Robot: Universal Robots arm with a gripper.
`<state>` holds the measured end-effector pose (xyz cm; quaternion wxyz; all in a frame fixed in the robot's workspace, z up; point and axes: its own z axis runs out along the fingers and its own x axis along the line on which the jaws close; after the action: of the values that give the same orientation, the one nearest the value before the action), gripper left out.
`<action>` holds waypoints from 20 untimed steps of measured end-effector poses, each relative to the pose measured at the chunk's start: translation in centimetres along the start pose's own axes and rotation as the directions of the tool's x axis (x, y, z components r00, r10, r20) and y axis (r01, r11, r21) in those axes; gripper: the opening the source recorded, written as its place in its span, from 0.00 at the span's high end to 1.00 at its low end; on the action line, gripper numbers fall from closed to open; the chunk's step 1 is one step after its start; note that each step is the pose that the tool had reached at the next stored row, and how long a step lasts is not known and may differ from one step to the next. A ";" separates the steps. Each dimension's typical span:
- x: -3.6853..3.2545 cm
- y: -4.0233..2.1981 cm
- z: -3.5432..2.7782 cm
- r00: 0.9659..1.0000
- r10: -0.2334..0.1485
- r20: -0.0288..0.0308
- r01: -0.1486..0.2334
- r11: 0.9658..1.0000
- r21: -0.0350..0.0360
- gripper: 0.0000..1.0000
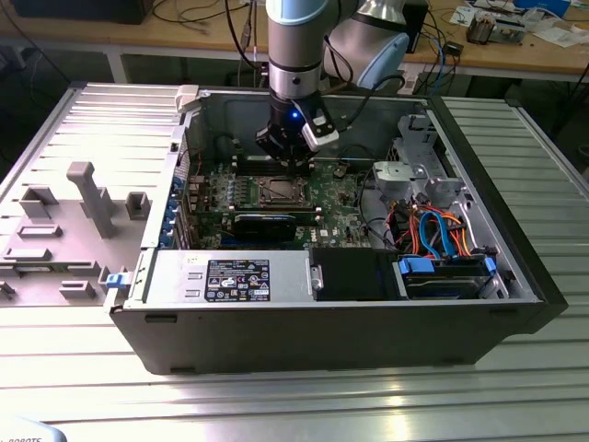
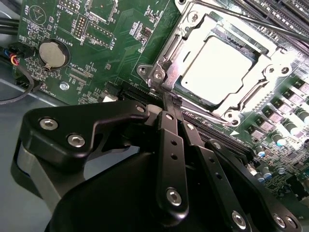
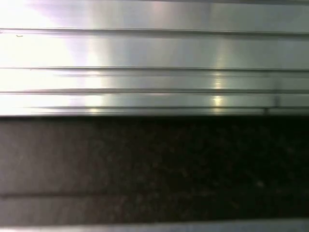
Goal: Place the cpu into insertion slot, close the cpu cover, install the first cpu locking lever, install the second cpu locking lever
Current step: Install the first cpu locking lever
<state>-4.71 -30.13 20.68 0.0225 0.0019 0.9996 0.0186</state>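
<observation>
The cpu (image 2: 219, 65), with its dull silver top, lies in the insertion slot (image 1: 282, 191) on the green board. The silvery cpu cover (image 2: 270, 72) lies down over it, so the chip shows through the cover's window. A thin metal locking lever (image 2: 241, 17) runs along the socket's far side. Another lever (image 2: 170, 48) runs down the near side to the corner. My gripper (image 2: 170, 99) is shut, its black fingers (image 2: 169, 140) pressed together, and the tips rest at that socket corner by the lever's end. In the exterior view the gripper (image 1: 296, 166) hangs just behind the socket.
The open computer case (image 1: 515, 276) holds a long black card (image 1: 265, 224) in front of the socket, a power supply (image 1: 230, 279), and blue and orange cables (image 1: 433, 230) at the exterior view's right. Memory slots (image 2: 285, 14) flank the socket. A grey fixture plate (image 1: 64, 221) lies left of the case.
</observation>
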 end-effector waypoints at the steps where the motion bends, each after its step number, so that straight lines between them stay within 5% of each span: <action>1: 0.00 0.00 0.01 1.000 0.000 0.000 0.000 1.000 0.000 0.89; 20: 0.01 -0.16 0.44 1.000 0.000 0.000 0.000 1.000 0.005 0.89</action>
<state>-4.70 -30.28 20.23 0.0225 0.0018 0.9996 0.0161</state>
